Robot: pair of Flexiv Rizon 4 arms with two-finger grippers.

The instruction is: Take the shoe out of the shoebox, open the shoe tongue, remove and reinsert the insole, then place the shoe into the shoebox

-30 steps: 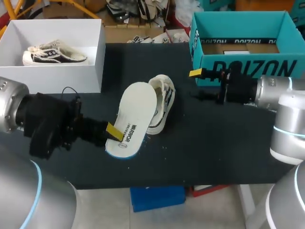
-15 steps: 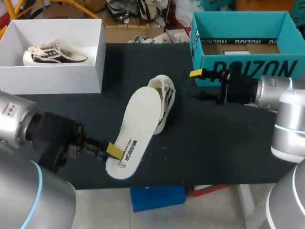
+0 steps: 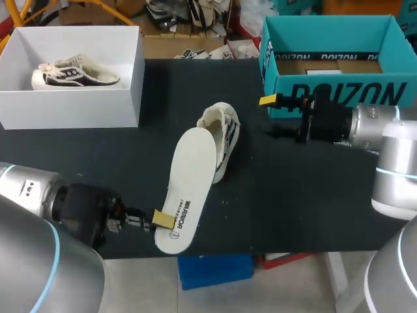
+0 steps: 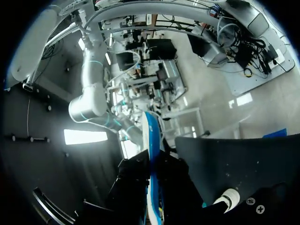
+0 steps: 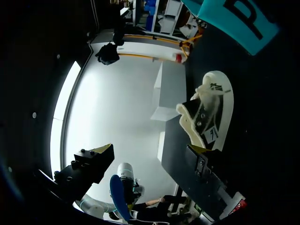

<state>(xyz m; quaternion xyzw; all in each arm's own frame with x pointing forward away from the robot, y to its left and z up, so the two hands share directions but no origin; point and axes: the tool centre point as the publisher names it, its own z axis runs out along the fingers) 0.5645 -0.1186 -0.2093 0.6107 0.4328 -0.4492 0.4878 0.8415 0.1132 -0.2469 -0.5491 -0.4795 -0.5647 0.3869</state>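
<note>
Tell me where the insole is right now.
Head view: the insole is left of middle near the table's front edge, its near end held in the left gripper, its far end by the white sneaker.

Even light covers the dark table (image 3: 293,202); the shoe (image 3: 225,130) casts a faint shadow. Glare whitens much of the right wrist view.

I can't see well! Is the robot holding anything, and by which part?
The left gripper pinches the white insole at its end farthest from the shoe. The right gripper holds nothing.
</note>
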